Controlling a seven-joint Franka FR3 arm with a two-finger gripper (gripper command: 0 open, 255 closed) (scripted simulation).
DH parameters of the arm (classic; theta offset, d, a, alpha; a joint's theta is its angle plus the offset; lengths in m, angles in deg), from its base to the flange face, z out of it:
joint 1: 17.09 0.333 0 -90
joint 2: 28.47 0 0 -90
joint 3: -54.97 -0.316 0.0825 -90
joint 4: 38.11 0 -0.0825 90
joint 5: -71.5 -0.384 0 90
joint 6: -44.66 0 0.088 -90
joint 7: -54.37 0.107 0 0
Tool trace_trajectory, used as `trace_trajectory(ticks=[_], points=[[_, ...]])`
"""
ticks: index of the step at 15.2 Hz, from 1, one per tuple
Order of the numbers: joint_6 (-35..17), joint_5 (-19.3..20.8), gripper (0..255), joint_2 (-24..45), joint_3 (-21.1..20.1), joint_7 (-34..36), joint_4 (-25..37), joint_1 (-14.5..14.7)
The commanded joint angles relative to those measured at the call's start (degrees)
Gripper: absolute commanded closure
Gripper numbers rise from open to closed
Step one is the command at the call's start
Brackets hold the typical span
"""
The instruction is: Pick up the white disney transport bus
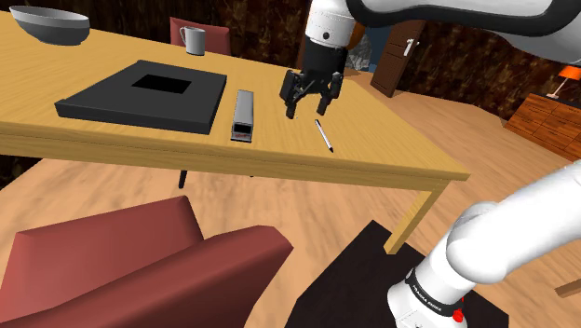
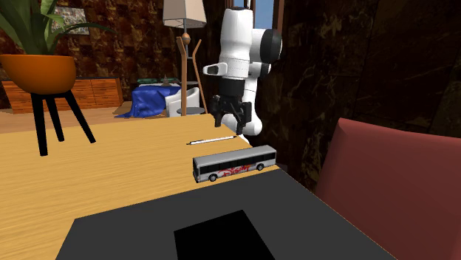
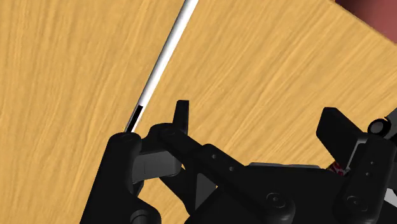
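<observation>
1. Wooden table (image 1: 391, 154), which carries the bus, slab, pen, mug and bowl
2. White-grey bus (image 2: 234, 163) with dark windows and red lettering along its flank: it stands upright on its wheels on the table, just beside the long edge of the black slab and parallel to it
3. Flat black slab (image 1: 112, 98) with a square recess in its middle
4. All-black gripper (image 1: 307, 105) on the white arm, pointing down above the table; it is near the bus but apart from it, on the side away from the slab
5. Gripper fingers (image 3: 182, 114): spread wide, with bare tabletop between them and nothing held
6. White pen (image 1: 323, 135) with a black tip, lying flat on the table close below the gripper
7. Grey mug (image 1: 193, 40) and grey bowl (image 1: 51, 25), at the table's far edge in the shoulder view, well apart from the bus
8. Red armchair (image 1: 140, 270), on the floor at the table's near side in the shoulder view
</observation>
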Motion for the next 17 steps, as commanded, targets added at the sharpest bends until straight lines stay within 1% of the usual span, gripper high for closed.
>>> trace_trajectory(ticks=[1,4,6,8,10,11,17], points=[[0.7,0.6,0,5.3,-2.1,5.2,5.1,-0.5],[2.3,2.3,0,13.5,-4.7,12.8,13.2,-0.3],[3.7,4.0,0,19.3,-6.0,17.8,19.3,0.4],[5.6,5.9,0,25.4,-6.9,22.6,26.2,1.7],[7.9,8.1,0,31.9,-7.3,27.1,34.0,3.7],[8.2,8.3,0,32.5,-7.1,27.5,34.8,4.1],[2.8,7.4,0,30.9,-6.8,27.1,28.1,3.3]])
